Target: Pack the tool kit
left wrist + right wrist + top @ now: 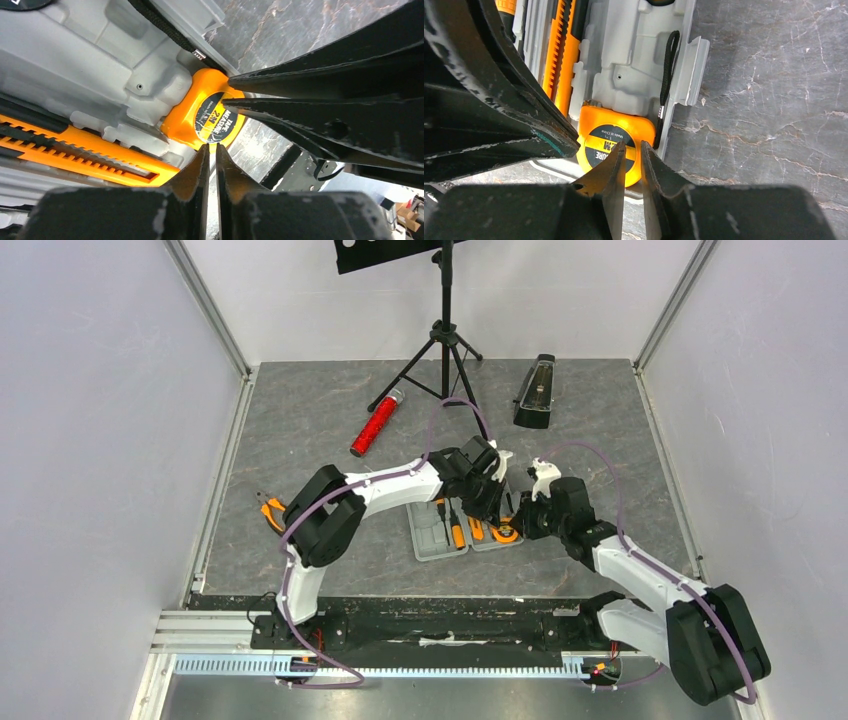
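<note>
Top view: both arms crowd over the grey case [432,540] on the bench [300,430], hiding part of it.

Left wrist: the left claw [212,147] is nearly together and empty, at the tape measure [197,117] by the case's corner.

Right wrist: the right claw [633,145] is likewise nearly together, partly covering the tape's label.

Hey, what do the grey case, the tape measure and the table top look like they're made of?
Grey case: likely moulded plastic, matte, going by its rounded recesses and ribs. Tape measure: glossy orange plastic shell, printed black label. Table top: grey with pale veins; stone or a printed laminate, cannot tell.
</note>
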### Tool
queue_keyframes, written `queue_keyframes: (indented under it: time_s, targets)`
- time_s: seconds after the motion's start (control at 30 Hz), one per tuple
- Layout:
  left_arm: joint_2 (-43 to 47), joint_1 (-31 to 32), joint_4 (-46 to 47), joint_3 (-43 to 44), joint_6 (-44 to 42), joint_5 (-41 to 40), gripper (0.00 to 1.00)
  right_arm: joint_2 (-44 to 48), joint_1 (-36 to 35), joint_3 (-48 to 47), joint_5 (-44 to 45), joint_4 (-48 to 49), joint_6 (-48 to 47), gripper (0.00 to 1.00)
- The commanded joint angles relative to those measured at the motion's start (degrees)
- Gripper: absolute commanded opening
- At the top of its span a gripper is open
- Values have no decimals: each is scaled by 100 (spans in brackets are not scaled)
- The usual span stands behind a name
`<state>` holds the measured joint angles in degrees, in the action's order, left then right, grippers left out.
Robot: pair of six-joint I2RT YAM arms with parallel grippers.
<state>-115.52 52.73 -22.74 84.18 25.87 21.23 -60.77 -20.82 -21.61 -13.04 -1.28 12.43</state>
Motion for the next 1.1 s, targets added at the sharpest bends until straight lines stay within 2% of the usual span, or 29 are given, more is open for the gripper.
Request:
queue_keyframes:
  time_s: [0.0,0.37,0.5,0.63,0.8,0.93,1.07]
  targets:
    - [-212,0,-275,257,-438,162,13,-61,16,118,43,-219,57,19]
    - [-559,-146,-613,115,-341,-245,4,-375,-85,-33,320,-813,-239,19]
    - [-596,-184,-671,94,-341,-289,4,-637,-133,-50,541,-1064,-227,19]
    - [-548,-184,-625,94,-337,-242,4,-595,-133,-85,391,-1034,-196,18]
    - [-170,-208,-275,59,-174,-221,11,-389,-116,-802,257,-965,-353,20]
    - [346,-272,138,-88,40,-253,20,-592,-73,-1590,407,-1082,-565,22]
    - [972,-371,455,-341,183,-441,25,-900,-77,-1994,416,-1111,-745,22]
